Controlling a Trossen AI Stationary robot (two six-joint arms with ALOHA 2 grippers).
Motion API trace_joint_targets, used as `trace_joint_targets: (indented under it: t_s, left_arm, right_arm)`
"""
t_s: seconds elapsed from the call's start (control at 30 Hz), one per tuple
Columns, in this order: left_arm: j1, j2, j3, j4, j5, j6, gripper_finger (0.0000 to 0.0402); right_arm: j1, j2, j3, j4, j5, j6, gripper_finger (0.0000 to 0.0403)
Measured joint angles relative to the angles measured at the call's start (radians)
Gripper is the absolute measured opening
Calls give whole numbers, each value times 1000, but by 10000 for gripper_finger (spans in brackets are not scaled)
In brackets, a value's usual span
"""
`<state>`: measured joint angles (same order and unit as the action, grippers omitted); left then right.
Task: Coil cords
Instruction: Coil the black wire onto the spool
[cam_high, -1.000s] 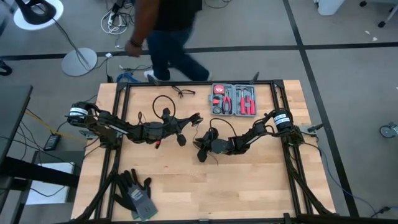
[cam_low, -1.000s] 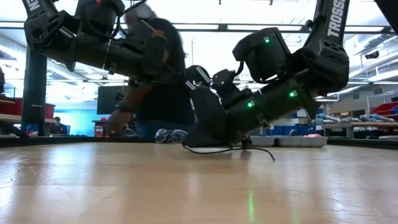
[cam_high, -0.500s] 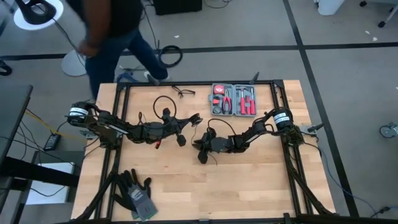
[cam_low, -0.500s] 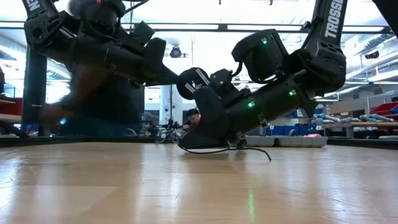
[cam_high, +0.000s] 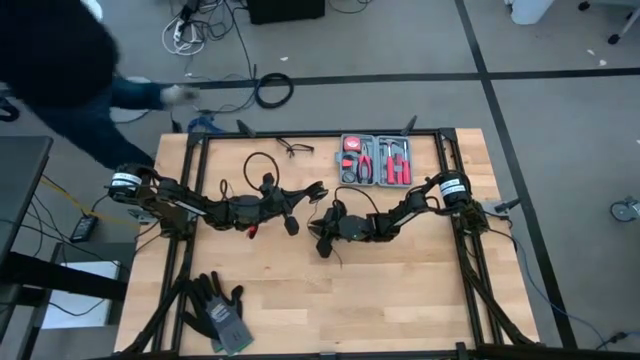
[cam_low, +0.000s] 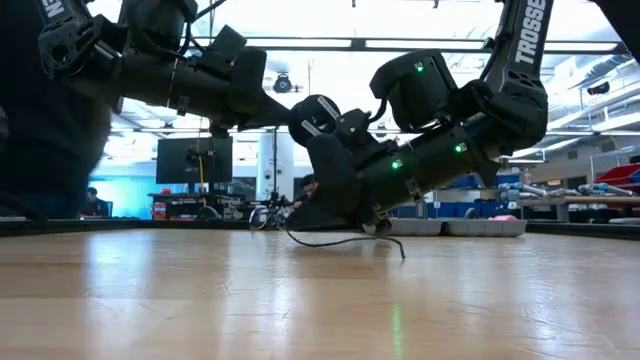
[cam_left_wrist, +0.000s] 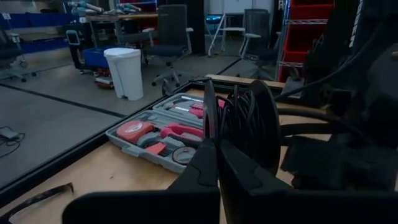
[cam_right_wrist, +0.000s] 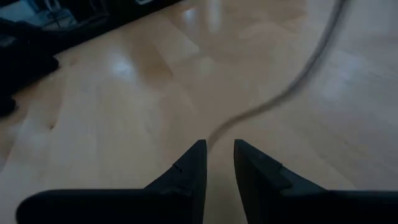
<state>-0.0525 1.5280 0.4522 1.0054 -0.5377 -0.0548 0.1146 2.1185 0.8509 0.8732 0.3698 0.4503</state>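
The cord (cam_right_wrist: 292, 87) is a thin black cable. It lies slack on the wooden table (cam_high: 400, 290) and runs in under my right gripper (cam_right_wrist: 216, 146), seen also in the low view (cam_low: 350, 241). My right gripper (cam_high: 322, 240) slants down at mid-table, its fingers nearly together. My left gripper (cam_high: 320, 189) hangs level above the table with shut fingers (cam_left_wrist: 214, 140). An upright coil of thin black strands (cam_left_wrist: 249, 124) stands just past its tips, beside my right arm. What carries the coil is hidden. My right gripper has the cord's end stretch (cam_right_wrist: 219, 134) in the narrow gap between its two fingertips, slanting down from the table's right. The cord trails away slack along the table. My left gripper's shut tips are next to the coil; I cannot tell whether they touch it.
A grey case of red tools (cam_high: 375, 160) lies at the far edge, with a small glasses-like wire item (cam_high: 292, 148) to its left. Dark gloves (cam_high: 220, 310) lie at the near left. A person (cam_high: 60, 70) stands beyond the far left corner, and a thick cable ring (cam_high: 272, 90) lies on the floor.
My right gripper has shifted a little toward the table's left and turned slightly. The cord's loose tail has slid along the table the same way. The person behind the table has walked from the far edge off to the left.
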Motion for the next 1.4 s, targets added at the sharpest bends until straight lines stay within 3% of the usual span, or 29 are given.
trace_joint_targets:
  t_s: [0.33,0.53,0.73,0.87,1.0,1.17,1.4]
  left_arm:
    - [0,0,0,-2,0,-1,0]
    - [0,0,0,-6,0,0,0]
    - [0,0,0,-21,-16,2,0]
    - [0,0,0,-30,-16,2,0]
    - [0,0,0,-25,-15,1,0]
    - [0,0,0,-18,-16,0,0]
    - [0,0,0,11,-15,1,0]
  right_arm:
    - [-27,-1,0,42,-3,-5,74]
    - [-29,-6,0,29,-80,-25,65]
    - [-27,-141,-36,-202,-91,-26,53]
    - [-9,-280,-70,-398,-11,-36,42]
    - [23,-382,-138,-443,105,-52,31]
    - [42,-389,-222,-349,165,-40,24]
    - [35,-165,-203,24,161,-49,38]
